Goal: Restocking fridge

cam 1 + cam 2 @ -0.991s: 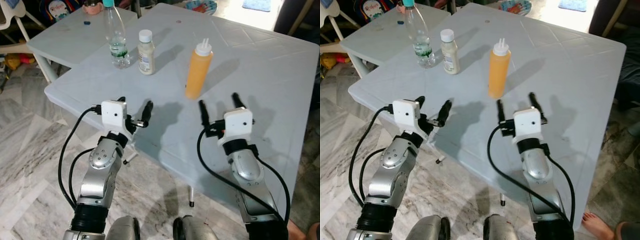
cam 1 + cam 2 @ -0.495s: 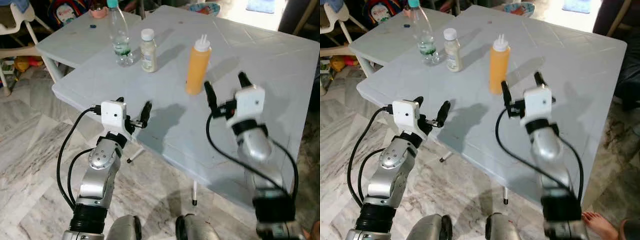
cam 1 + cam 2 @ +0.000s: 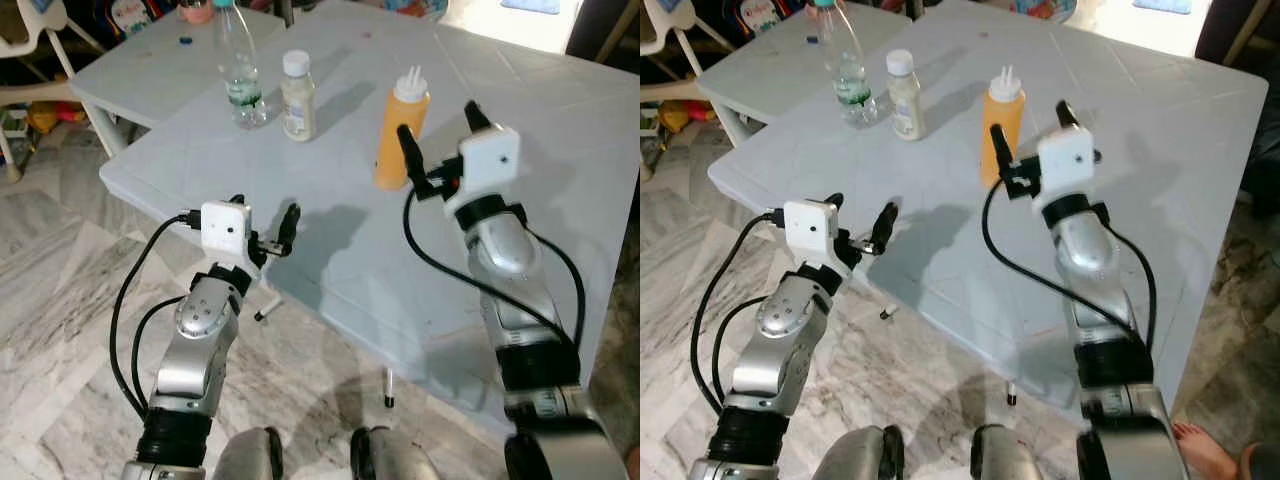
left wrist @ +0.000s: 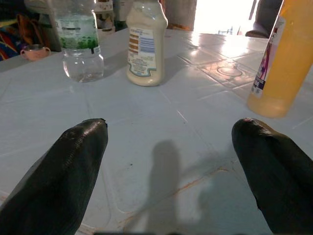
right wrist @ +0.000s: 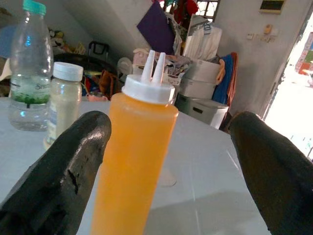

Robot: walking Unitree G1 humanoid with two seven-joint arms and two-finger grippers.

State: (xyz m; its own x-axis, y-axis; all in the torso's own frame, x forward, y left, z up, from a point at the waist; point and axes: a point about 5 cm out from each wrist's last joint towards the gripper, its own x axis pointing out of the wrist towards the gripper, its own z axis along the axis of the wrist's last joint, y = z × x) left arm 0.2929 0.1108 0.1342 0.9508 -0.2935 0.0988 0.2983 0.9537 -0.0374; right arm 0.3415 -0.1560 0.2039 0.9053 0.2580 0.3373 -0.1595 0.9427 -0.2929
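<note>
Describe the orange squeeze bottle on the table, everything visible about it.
The orange squeeze bottle is tall, translucent plastic filled with orange liquid, capped white with two nozzle tips. A partial label shows on its side. It stands upright on the pale grey table, apart from the other bottles. The right gripper is open, close beside it, not touching.

A pale grey plastic table (image 3: 560, 110) with a moulded tile pattern stands on a grey-veined marble floor (image 3: 60, 330). A second, smaller pale table (image 3: 140, 70) adjoins it, carrying a small dark blue cap (image 3: 186, 41). A white plastic chair (image 3: 35, 50) stands beside that.
</note>
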